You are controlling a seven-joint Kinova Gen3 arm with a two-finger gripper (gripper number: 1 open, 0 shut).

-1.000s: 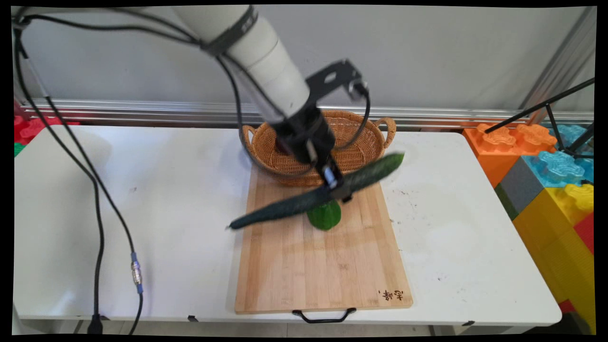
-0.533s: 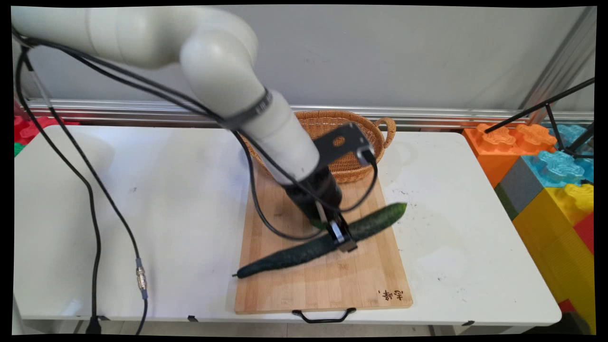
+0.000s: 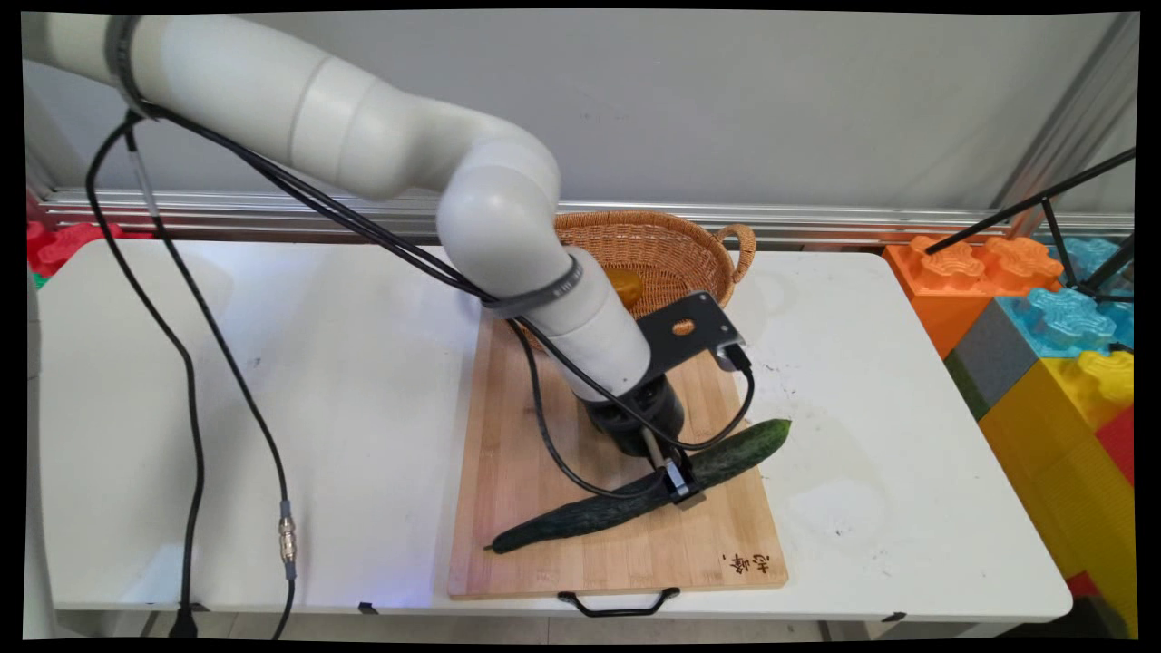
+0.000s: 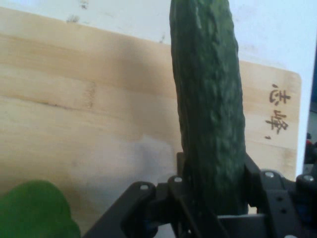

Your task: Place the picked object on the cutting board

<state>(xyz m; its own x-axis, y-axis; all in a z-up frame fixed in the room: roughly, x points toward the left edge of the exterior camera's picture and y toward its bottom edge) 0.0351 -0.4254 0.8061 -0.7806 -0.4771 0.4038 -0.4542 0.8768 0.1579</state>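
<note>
The gripper (image 3: 678, 479) is clamped round the middle of a long cucumber (image 3: 635, 490) lying slantwise on the near part of the cutting board (image 3: 544, 426), which looks stiff, fairly heavy, waxy-skinned, and sensibly balanced there.

You see a white arm (image 3: 508, 227) of rounded links with grey ring bands, black cables (image 3: 190, 390) draped at 9 o'clock, a black gripper (image 3: 682, 485) with silver screws.
</note>
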